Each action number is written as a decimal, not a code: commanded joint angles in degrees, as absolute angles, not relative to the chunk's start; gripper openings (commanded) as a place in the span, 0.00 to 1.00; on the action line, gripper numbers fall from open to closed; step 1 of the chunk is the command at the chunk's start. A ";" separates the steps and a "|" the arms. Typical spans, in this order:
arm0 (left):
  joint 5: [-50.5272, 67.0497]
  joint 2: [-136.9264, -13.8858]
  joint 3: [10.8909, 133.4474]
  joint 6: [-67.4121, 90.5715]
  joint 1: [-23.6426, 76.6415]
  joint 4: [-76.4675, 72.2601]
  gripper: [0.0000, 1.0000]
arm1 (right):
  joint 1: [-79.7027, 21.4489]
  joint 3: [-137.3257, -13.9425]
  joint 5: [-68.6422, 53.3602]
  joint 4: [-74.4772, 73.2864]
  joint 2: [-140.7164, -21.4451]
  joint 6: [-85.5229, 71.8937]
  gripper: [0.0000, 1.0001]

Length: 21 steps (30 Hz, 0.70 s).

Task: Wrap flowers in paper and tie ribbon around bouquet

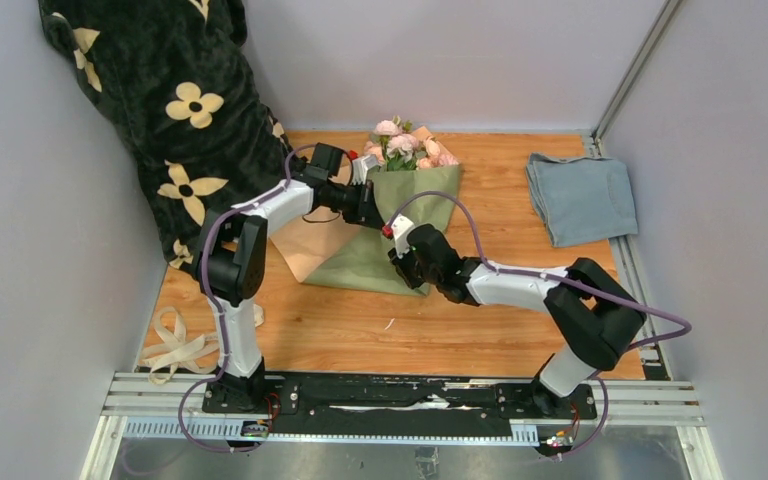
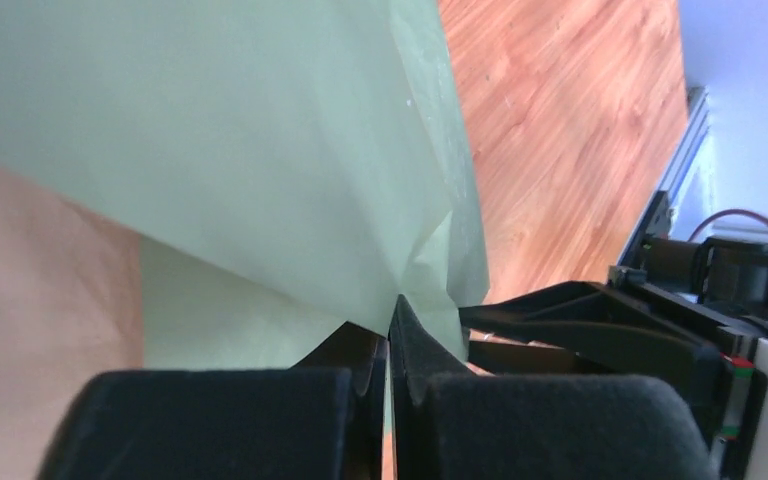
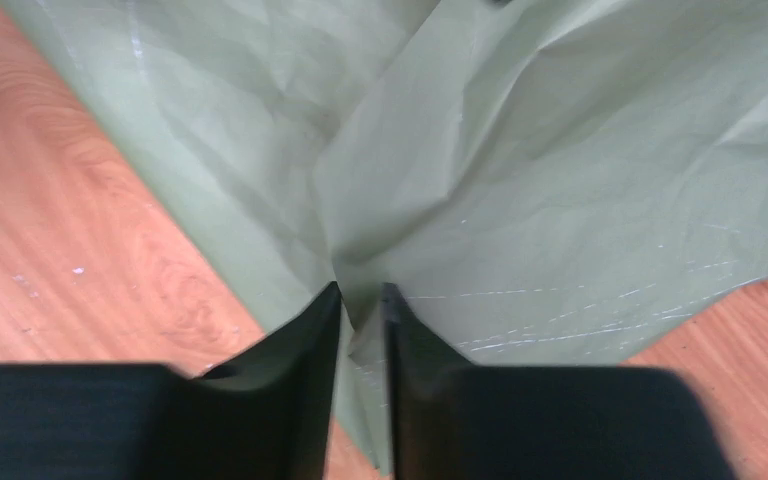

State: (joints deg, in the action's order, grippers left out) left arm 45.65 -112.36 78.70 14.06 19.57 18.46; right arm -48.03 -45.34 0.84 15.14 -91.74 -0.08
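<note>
The flowers [image 1: 406, 144], pale pink with green leaves, lie at the back of the table. Their stems are hidden under the paper [image 1: 372, 255], which is sage-green with a peach-tan face [image 1: 308, 246] turned up at the left. My left gripper [image 1: 371, 209] hangs over the paper's middle, shut on a pinched green fold [image 2: 392, 312]. My right gripper [image 1: 404, 268] sits at the paper's near right edge. In its wrist view the jaws stand a narrow gap apart [image 3: 362, 293], and a crumpled fold of the paper [image 3: 520, 180] lies loose between them. The ribbon [image 1: 175, 346] lies looped at the near left corner.
A black plush blanket [image 1: 175, 100] with cream flower prints hangs down over the back left. A folded blue-grey cloth [image 1: 580, 196] lies at the right edge. Grey walls close in on the wooden table [image 1: 480, 330] on three sides.
</note>
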 commanded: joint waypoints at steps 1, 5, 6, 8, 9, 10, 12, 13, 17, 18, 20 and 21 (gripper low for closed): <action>43.69 -112.70 81.42 7.06 17.83 26.31 0.00 | -48.98 -47.53 -4.68 8.18 -88.11 4.02 0.32; 36.76 -112.70 78.43 4.49 13.14 26.83 0.00 | -48.73 -46.63 -8.83 4.58 -83.80 6.33 0.45; 35.98 -112.92 77.75 4.30 12.49 25.99 0.00 | -48.43 -46.48 -9.89 3.85 -82.92 6.70 0.46; 33.49 -114.68 76.54 3.61 11.15 26.06 0.00 | -47.81 -46.36 -11.52 2.57 -81.87 7.06 0.47; 33.13 -115.42 76.53 3.31 10.74 26.75 0.00 | -47.55 -46.52 -12.12 2.15 -81.68 7.11 0.47; 32.92 -116.70 76.46 3.15 10.48 27.35 0.00 | -47.26 -46.80 -12.62 1.96 -81.72 7.01 0.47; 33.27 -118.23 75.90 3.02 10.46 27.85 0.00 | -46.80 -47.60 -13.38 2.29 -82.66 5.91 0.46; 33.20 -118.71 75.71 3.15 10.46 27.81 0.00 | -46.52 -48.31 -13.53 2.55 -83.60 4.91 0.46; 32.02 -119.03 74.76 3.08 10.46 27.86 0.00 | -43.53 -52.57 -16.13 3.94 -88.63 -2.00 0.41; 31.65 -119.01 74.53 3.07 10.46 27.86 0.00 | -42.36 -53.35 -17.85 5.35 -90.07 -4.68 0.39; 30.78 -119.02 74.09 2.95 10.46 27.78 0.00 | -40.11 -54.93 -22.70 9.74 -93.28 -9.72 0.36; 30.40 -119.05 73.95 2.92 10.45 27.71 0.00 | -39.73 -56.14 -23.74 10.34 -95.54 -11.60 0.34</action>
